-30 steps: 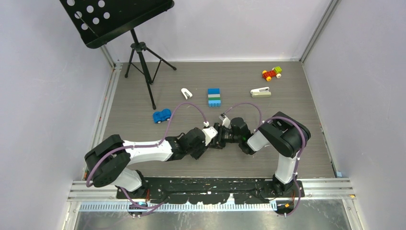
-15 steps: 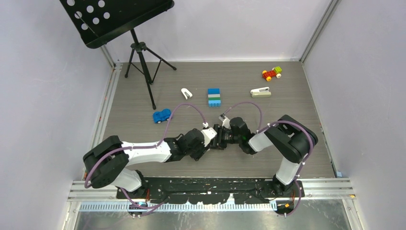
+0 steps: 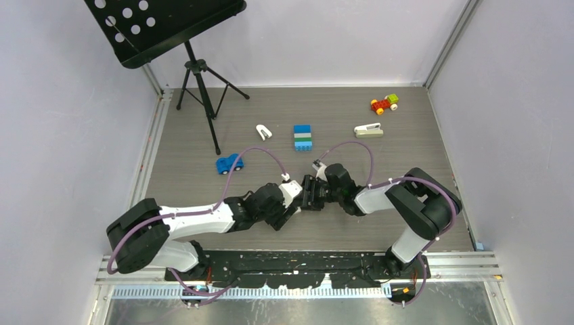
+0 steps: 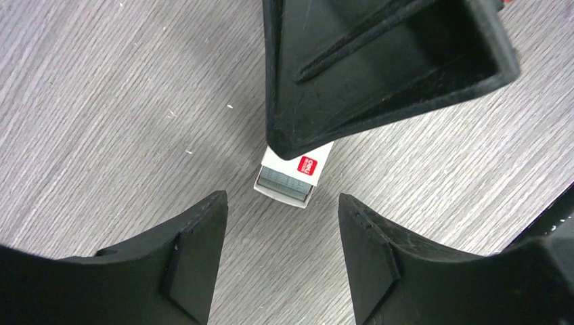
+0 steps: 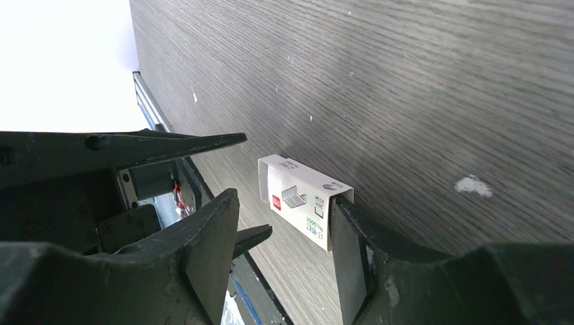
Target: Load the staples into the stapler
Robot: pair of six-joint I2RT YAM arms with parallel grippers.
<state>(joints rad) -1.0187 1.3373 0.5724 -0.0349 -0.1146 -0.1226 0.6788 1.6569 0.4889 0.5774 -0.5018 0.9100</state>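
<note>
Your left gripper [image 4: 281, 205] is part open with nothing between its fingers, and its gap faces the mouth of the staple box [image 4: 301, 164]. Your right gripper [image 5: 284, 208] is part open around that box. One pad [image 5: 348, 261] touches the box's end and the other finger sits just off it, so I can't tell if it's truly pinched. The staples [image 4: 284, 183] show as a grey strip at the box's mouth, low on the table [image 4: 101, 101]. In the left wrist view the box's long axis runs from the top down, with the mouth toward the bottom edge. The stapler [image 3: 368, 130] lies well apart, upper right of centre in the top view, with its long axis roughly left to right.
</note>
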